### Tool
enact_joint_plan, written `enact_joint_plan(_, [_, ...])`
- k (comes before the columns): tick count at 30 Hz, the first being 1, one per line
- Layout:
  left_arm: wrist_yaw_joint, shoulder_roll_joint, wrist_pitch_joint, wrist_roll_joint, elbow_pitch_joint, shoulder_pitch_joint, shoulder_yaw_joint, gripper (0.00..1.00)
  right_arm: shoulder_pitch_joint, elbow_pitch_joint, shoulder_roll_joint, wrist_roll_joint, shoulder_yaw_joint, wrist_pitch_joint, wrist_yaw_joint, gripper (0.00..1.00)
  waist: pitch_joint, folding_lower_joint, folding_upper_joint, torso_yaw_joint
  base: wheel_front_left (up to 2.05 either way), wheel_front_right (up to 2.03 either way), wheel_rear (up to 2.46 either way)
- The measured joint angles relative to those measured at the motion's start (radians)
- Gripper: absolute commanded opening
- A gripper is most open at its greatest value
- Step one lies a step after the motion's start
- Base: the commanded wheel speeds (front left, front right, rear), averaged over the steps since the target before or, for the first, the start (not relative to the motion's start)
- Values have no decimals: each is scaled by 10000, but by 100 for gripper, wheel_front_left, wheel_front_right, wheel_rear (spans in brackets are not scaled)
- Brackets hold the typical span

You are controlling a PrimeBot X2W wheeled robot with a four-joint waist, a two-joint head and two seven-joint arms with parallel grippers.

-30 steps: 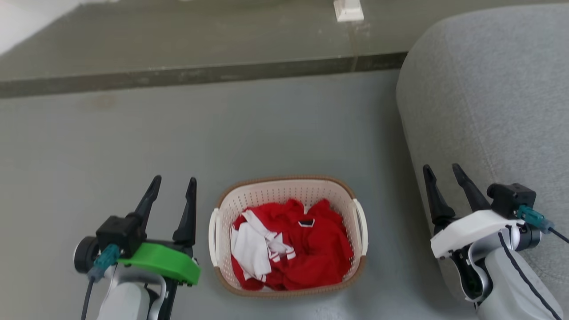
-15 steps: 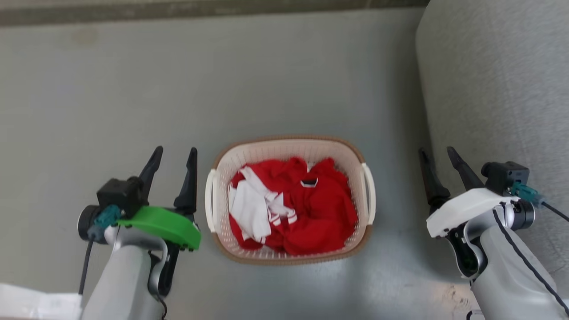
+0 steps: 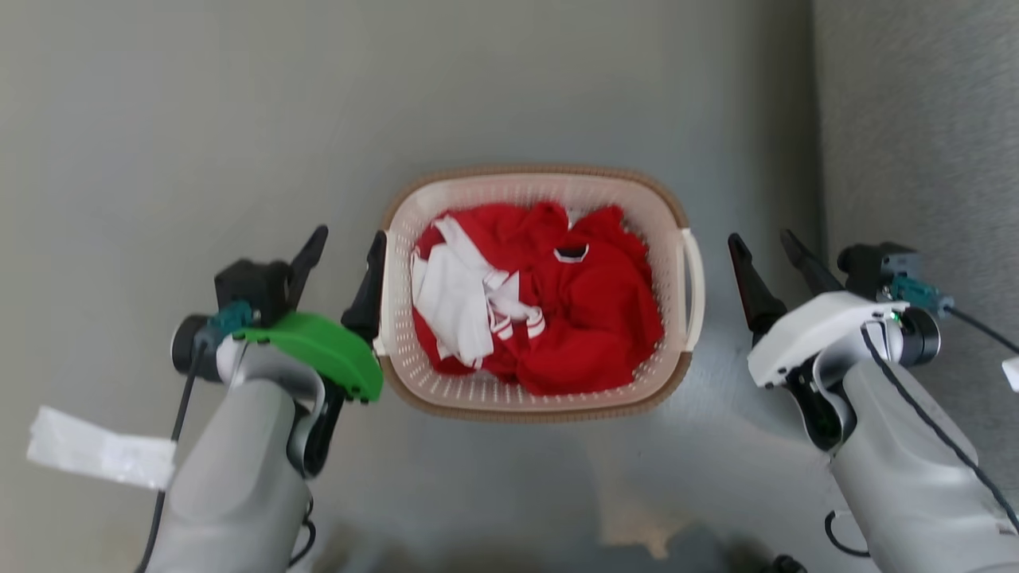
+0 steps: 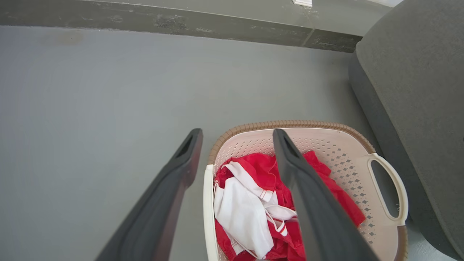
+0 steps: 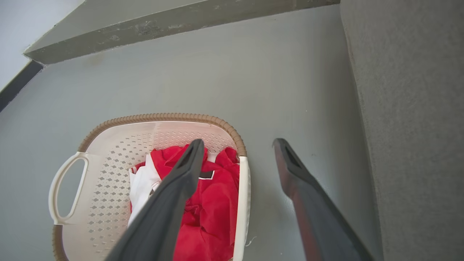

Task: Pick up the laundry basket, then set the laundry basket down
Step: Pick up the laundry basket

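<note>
- Laundry basket (image 3: 533, 169) sits on the floor (image 3: 159, 119) by the grey sofa (image 3: 915, 119), red and white clothes (image 3: 597, 318) inside.
- Head view: left gripper (image 3: 349, 234) fingers apart, close against the basket's left side; right gripper (image 3: 758, 235) fingers apart, just beside its right side.
- Left wrist view adds a dark floor strip (image 4: 181, 21).

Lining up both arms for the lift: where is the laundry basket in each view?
Head view: laundry basket in the centre.
Left wrist view: laundry basket lower right.
Right wrist view: laundry basket lower left.
Shared landmark: the grey sofa along the right edge of all three.
</note>
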Motion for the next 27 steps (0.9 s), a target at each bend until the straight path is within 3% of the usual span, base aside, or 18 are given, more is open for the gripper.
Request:
enact_joint_plan(14, [-6, -58, 587, -721, 1937, -1961, -297, 100, -1482, 970, -8, 102, 357, 265, 59, 100, 1928, 1, 0, 160, 0, 0, 0])
enact_joint_plan(27, [-12, -113, 1131, -1751, 3304, -2866, -1325, 100, -2176, 1728, 77, 658, 1241, 265, 69, 100, 3190, 0, 0, 151, 0, 0, 0])
